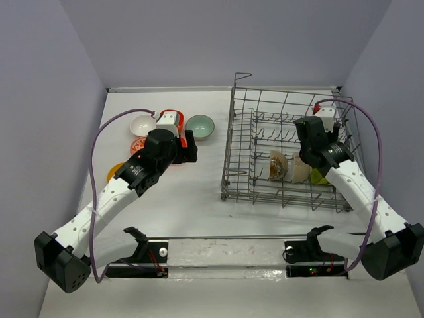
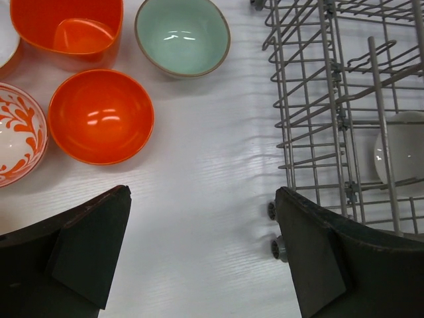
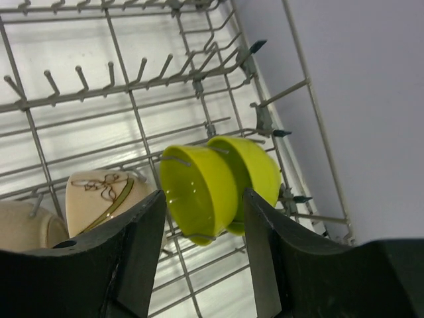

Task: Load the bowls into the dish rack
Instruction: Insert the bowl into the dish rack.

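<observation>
in the dish rack (image 1: pixel 238 152), hard by its right wall: front lime green bowl (image 3: pixel 195 192) on edge among the tines, nested against a second lime bowl (image 3: pixel 260 169). the right gripper (image 3: pixel 204 199) is well clear above it. little risk now of dragging the bowl back out by catching the rim on retreat, or toppling it onto the cream bowls (image 3: pixel 99 199) alongside. farther off, left gripper (image 2: pixel 202 192) spread wide and empty over the table (image 2: pixel 199 132), near the red-orange bowl (image 2: pixel 101 116) and teal bowl (image 2: pixel 182 36), neither yet loaded.
</observation>
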`<state>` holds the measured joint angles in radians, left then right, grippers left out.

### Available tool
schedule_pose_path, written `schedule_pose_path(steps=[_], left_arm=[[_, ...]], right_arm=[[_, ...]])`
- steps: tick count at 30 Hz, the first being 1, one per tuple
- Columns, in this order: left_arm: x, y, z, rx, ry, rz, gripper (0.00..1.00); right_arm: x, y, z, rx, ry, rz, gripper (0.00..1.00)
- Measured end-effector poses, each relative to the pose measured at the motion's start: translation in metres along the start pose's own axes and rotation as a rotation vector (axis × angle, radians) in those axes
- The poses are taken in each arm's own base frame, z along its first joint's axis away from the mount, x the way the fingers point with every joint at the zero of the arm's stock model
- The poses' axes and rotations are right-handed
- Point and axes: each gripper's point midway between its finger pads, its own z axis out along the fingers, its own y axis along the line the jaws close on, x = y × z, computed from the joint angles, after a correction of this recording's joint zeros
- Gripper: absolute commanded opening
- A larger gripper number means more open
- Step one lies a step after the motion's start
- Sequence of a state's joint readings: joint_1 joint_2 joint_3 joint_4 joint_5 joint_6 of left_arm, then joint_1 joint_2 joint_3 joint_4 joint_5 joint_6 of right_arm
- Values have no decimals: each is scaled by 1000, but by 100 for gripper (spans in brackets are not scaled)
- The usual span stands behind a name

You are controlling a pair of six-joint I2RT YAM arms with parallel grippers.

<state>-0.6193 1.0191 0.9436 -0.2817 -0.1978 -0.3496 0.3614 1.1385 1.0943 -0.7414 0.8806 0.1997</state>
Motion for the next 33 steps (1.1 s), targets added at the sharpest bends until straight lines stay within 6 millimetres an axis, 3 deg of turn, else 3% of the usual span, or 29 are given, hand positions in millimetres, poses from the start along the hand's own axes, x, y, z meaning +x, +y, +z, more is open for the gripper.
schedule_pose_path(steps=[6, 13, 19, 23, 25, 28, 33], left_arm=[[6, 14, 7, -74, 13, 8, 99], [2, 31, 9, -136, 1, -6, 99], [-2, 42, 10, -167, -9, -23, 99], [-6, 59, 11, -220, -20, -58, 99], [-9, 79, 13, -274, -26, -98, 99], [-15, 110, 13, -361, -40, -160, 99], [-20, 142, 8, -463, -73, -235, 99]], right_arm=[[19, 6, -7, -50, 73, 52, 51], [17, -13, -21, -42, 34, 138, 48], [22, -10, -17, -29, 58, 131, 51], [26, -4, -14, -32, 79, 127, 54], [28, 1, -15, -55, 94, 136, 54], [18, 13, -21, -125, 110, 177, 54], [-27, 27, -38, -248, 66, 272, 54]])
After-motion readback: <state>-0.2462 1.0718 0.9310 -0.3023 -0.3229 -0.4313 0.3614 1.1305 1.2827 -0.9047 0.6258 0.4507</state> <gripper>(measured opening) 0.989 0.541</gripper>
